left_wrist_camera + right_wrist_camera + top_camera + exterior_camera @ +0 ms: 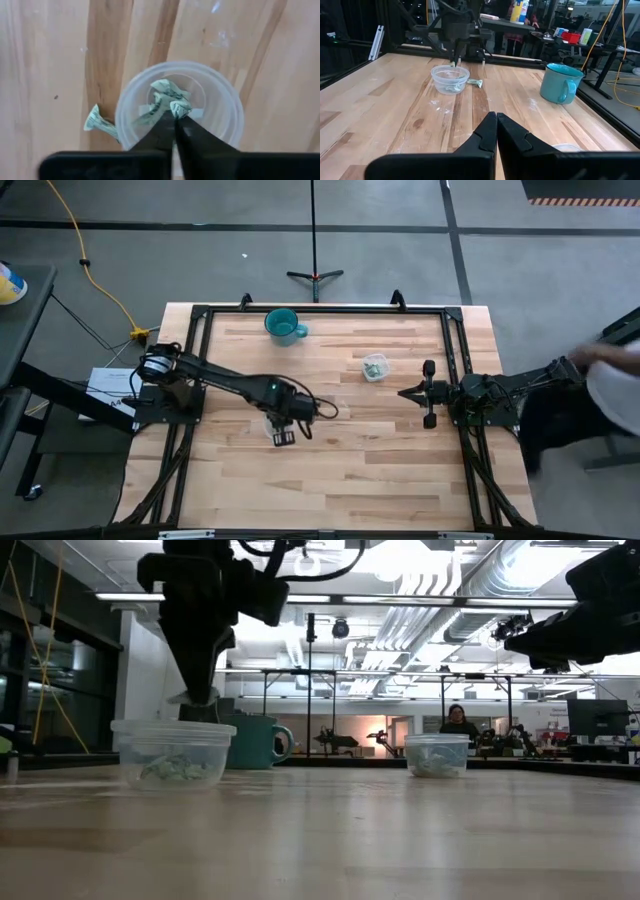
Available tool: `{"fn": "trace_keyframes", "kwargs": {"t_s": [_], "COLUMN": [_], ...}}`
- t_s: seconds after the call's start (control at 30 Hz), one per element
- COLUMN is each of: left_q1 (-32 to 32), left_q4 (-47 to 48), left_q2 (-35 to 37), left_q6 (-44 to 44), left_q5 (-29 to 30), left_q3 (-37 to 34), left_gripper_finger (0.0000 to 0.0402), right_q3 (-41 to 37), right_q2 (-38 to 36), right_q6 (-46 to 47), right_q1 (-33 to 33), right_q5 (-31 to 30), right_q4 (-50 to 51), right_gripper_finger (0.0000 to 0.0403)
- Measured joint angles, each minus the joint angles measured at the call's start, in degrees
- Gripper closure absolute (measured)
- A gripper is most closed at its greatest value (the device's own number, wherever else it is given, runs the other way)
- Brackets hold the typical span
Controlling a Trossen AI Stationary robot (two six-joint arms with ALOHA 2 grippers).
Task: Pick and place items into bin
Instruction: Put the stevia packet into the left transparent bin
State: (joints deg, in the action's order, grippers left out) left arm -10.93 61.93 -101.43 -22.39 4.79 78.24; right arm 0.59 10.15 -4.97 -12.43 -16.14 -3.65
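Observation:
The items are small crumpled pale green-grey paper pieces. Several lie in a clear round bin point(220, 95) near the table's middle point(173, 753). One more piece point(97, 122) lies on the wood just outside its wall point(474, 83). My left gripper point(175, 114) hangs over this bin, shut on one piece. A second clear bin point(374, 367) with more pieces point(437, 762) stands toward the right. My right gripper point(496, 120) waits shut near the table's right edge point(405, 392), touching nothing. My left gripper pinches one crumpled item point(176, 106) between its two fingertips, coming from above and pointing down. The piece is lifted clear, just above the bin's rim point(195, 695), over the other pieces inside.
A teal mug point(283, 326) stands near the far edge, behind the bins point(561, 82). A black frame point(320, 310) borders the table's far, left and right sides. Bare wood lies toward the near edge. A person sits in the room beyond point(458, 722).

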Motion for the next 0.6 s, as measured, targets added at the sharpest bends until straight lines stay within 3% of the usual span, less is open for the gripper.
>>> {"fn": "trace_keyframes", "kwargs": {"t_s": [0.23,0.33,0.47,0.6], "left_q1": [0.17,-0.01,0.03,1.29], "left_q4": [2.4,6.29,14.52,15.58], "left_q2": [0.0,0.0,0.47,2.79], "left_q6": [-0.63,-2.61,-7.51,-7.91], "left_q5": [1.96,4.46,6.96,7.73], "left_q3": [0.0,0.0,-0.06,-0.06], "left_gripper_finger": [0.0169,0.0121,0.0115,0.016], "right_q3": [-0.01,-0.01,-0.01,-0.01], "right_q2": [0.0,0.0,0.0,0.02], "right_q6": [0.0,0.0,0.0,0.0], "right_q1": [0.0,0.0,0.0,0.0], "right_q5": [0.0,0.0,0.0,0.0], "right_q4": [-0.16,-0.18,-0.23,-0.27], "right_gripper_finger": [0.04,0.04,0.04,0.0401]}}
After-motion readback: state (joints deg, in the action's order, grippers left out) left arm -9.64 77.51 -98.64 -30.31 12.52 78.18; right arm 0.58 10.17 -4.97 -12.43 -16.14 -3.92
